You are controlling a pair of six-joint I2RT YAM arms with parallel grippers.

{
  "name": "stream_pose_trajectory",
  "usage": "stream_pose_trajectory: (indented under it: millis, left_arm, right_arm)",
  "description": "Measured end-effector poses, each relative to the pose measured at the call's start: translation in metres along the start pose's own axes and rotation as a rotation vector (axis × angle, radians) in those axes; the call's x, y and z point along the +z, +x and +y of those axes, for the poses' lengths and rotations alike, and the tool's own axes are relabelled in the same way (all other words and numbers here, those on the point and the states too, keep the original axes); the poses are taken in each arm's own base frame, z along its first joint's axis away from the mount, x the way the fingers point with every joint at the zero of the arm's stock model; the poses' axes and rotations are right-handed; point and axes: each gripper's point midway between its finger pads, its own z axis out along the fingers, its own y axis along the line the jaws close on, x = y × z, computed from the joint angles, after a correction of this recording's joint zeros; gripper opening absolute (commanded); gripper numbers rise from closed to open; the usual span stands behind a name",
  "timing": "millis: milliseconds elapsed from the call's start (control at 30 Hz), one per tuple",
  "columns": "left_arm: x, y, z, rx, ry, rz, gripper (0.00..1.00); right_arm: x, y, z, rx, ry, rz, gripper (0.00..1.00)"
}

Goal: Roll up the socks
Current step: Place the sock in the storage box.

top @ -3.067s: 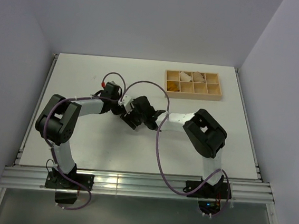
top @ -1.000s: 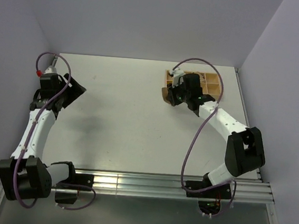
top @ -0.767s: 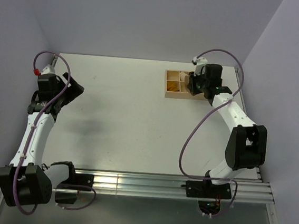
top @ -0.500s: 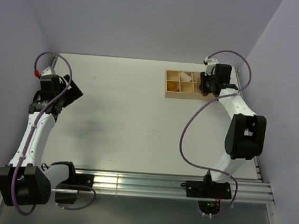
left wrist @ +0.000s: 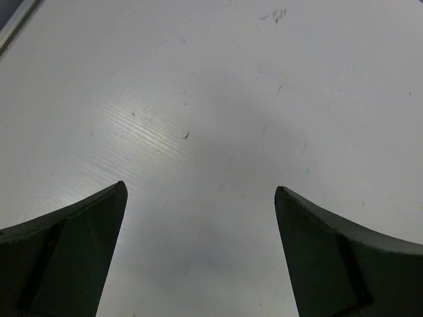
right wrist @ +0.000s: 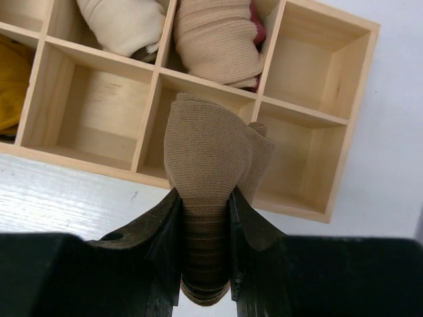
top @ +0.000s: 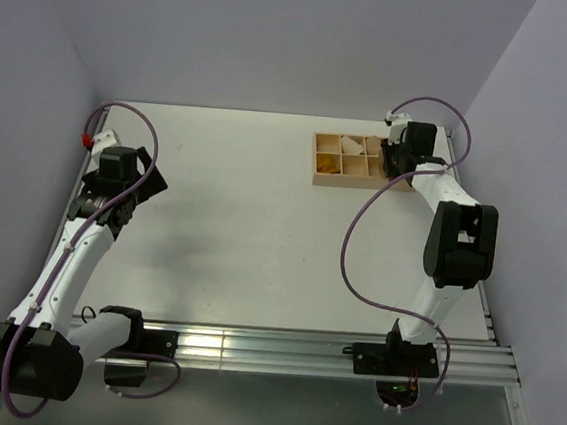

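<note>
Inspection from the remote station, all three views checked.

Right gripper (right wrist: 203,195): I find its fingers clamped on the tan-brown sock (right wrist: 206,155). The sock is folded into a compact bundle. Its darker ribbed cuff is pinched between the two pads, and the lighter part bulges out beyond the fingertips. In the overhead view the right arm reaches to the far right corner of the table (top: 242,229), with the gripper over the right-hand part of the wooden tray (top: 318,181).

Position of the sock: it is held above the tray's near row, in front of the divider between two bare compartments. I cannot tell which of the two it is over, nor whether it touches the wood.

Tray contents: the tray has two rows of four compartments.
- The mustard sock (right wrist: 8,79) lies in the near row, at the left end.
- A cream bundle (right wrist: 122,26) sits in the far row.
- A beige bundle (right wrist: 218,36), with a red patch at its side, sits in the compartment just beside it.
- The far row's right-end compartment shows only wood.

Left gripper (left wrist: 199,188): fingers spread wide apart, nothing between them. It hangs over the table near the left edge, well apart from the tray. Its wrist view shows only bare white surface with a few faint scuff marks (left wrist: 274,14).
</note>
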Motion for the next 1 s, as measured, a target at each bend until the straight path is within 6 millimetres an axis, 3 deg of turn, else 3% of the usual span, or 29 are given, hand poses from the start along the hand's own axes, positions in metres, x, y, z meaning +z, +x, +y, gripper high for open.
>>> stream_pose_trajectory:
  millis: [267,467,833,1000]
  left_arm:
    - [0.001,0.004,0.002,0.008,-0.011,0.004,0.99]
    - [0.001,0.004,0.002,0.015,-0.010,0.004,0.99]
    - [0.001,0.004,0.002,0.019,-0.010,0.004,0.99]
    - [0.001,0.004,0.002,0.020,-0.009,0.005,0.99]
  right_arm:
    - [0.017,-0.007,-0.008,-0.095,0.040,-0.002,0.00]
    - [0.041,0.004,0.011,-0.164,0.003,0.043,0.00]
    - [0.054,-0.011,0.030,-0.144,-0.146,0.097,0.00]
    - [0.051,-0.006,0.030,-0.094,-0.184,0.119,0.00]
